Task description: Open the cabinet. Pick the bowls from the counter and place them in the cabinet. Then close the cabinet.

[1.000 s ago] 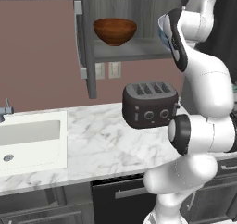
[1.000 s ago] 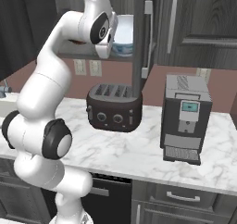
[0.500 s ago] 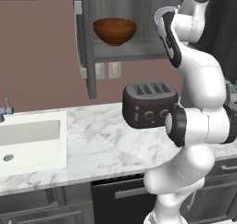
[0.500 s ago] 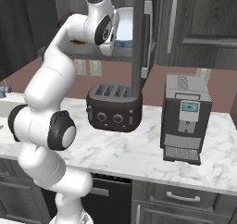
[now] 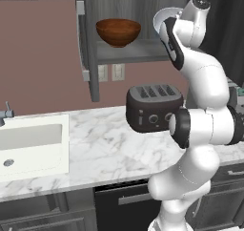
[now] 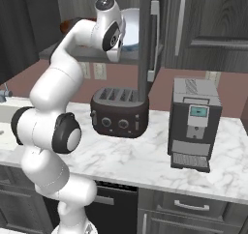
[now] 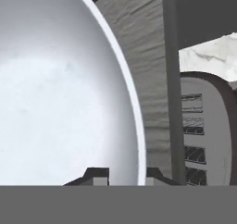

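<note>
Pincer (image 7: 124,176) pinching smooth white bowl (image 7: 55,93) rim; glossy wooden bowl (image 5: 118,32) shelved.

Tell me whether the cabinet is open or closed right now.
Open. The cabinet door is swung out, baring the inner shelf with the wooden bowl sitting on it.

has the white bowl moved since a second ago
Yes. In the right base view the white bowl, held in the pincer, has shifted up slightly, still near the cabinet door handle.

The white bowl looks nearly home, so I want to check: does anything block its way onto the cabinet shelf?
Nothing visible does. The gripper pinches the white bowl's rim at the grey cabinet shelf; the reddish-brown wooden bowl sits apart, further left.
</note>
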